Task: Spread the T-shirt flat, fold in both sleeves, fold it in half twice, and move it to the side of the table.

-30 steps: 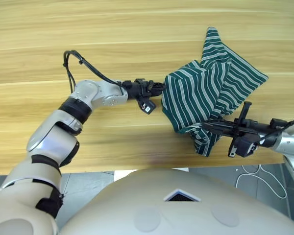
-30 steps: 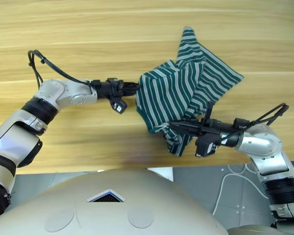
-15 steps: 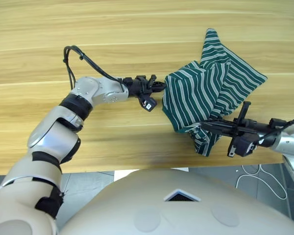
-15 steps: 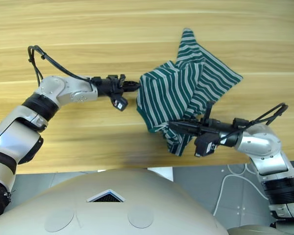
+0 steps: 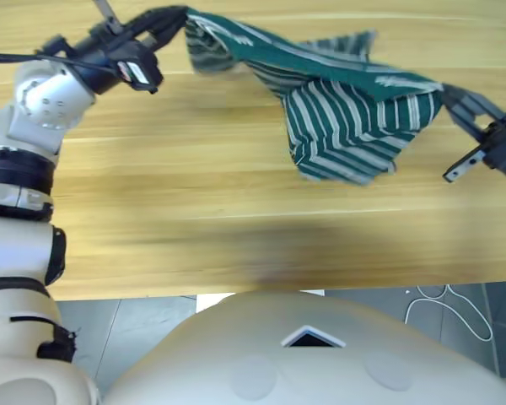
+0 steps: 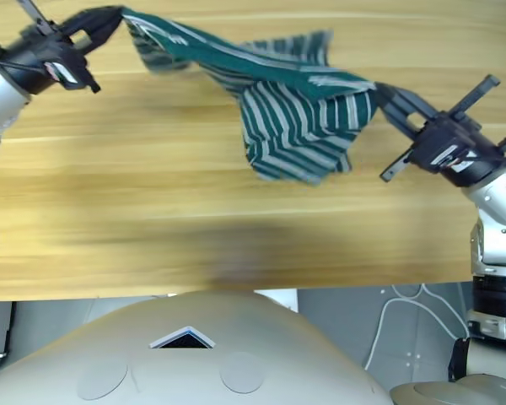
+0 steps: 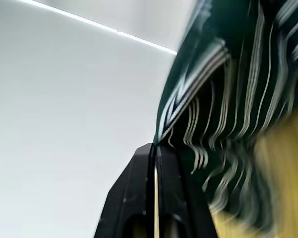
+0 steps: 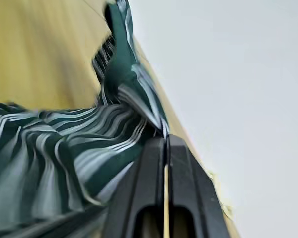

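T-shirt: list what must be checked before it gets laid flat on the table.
1. Left pincer shut on an edge of the T-shirt: ok.
2. Right pincer shut on the opposite edge: ok.
3. T-shirt stretched between the two, above the table: ok.
4. Cloth open and free of folds: not ok, the middle hangs bunched.
5. Both sleeves found: cannot tell, they are lost in the folds.
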